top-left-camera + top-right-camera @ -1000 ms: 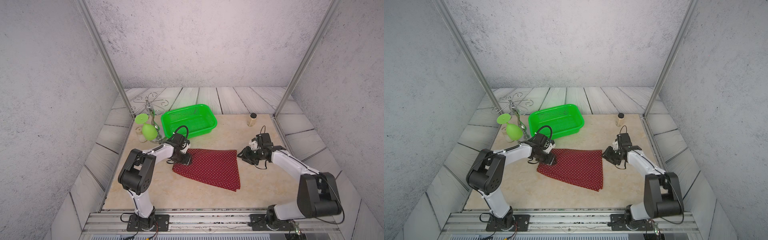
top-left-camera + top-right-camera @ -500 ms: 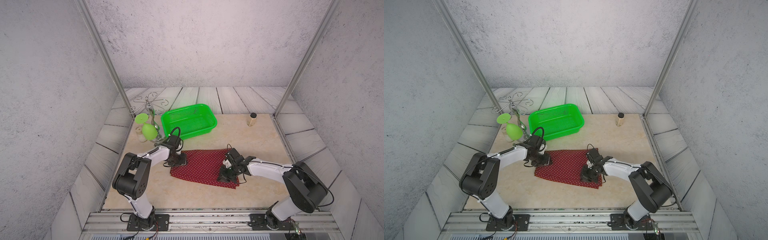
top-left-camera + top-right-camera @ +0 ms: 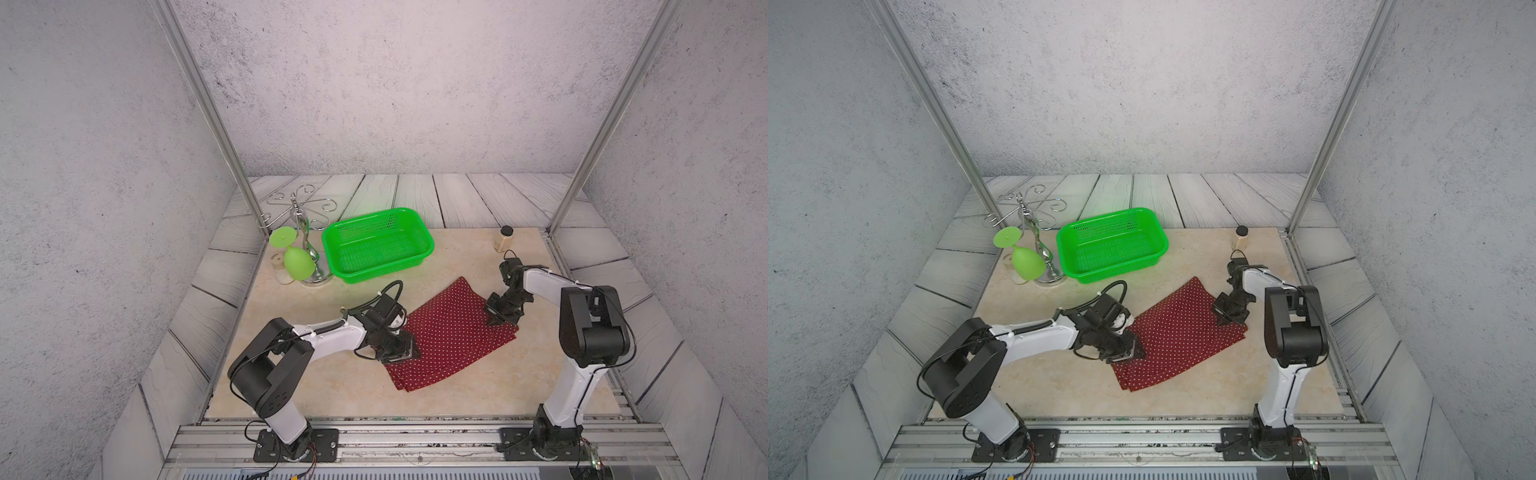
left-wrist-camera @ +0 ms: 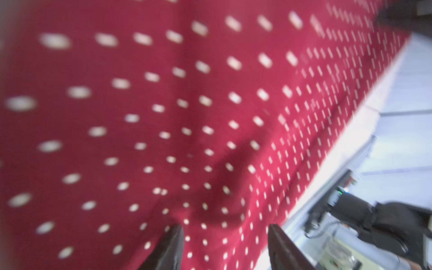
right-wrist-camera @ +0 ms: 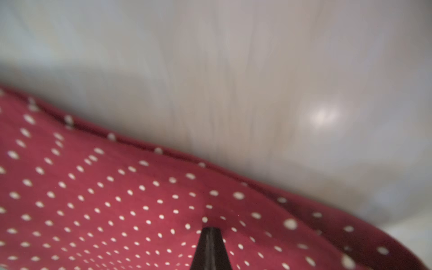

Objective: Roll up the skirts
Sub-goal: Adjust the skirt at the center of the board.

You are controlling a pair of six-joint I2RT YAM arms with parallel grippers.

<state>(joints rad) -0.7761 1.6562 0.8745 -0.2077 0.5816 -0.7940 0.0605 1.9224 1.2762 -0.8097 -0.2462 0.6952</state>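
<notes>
The skirt (image 3: pixel 451 332) lies slantwise in the middle of the surface (image 3: pixel 324 386), just near of the basket (image 3: pixel 386 266), with 1 corner pointing far and 1 pointing near. The left pincer (image 3: pixel 408 353) rests at its left edge, released: in the left wrist view its 2 fingers (image 4: pixel 170 247) stand apart over dotted cloth. The right pincer (image 3: pixel 500 321) is at the skirt's right corner, clenched and grasping the cloth, which puckers at its closed tip.

Grey textured walls (image 3: pixel 395 83), pale plank floor (image 3: pixel 415 195)
</notes>
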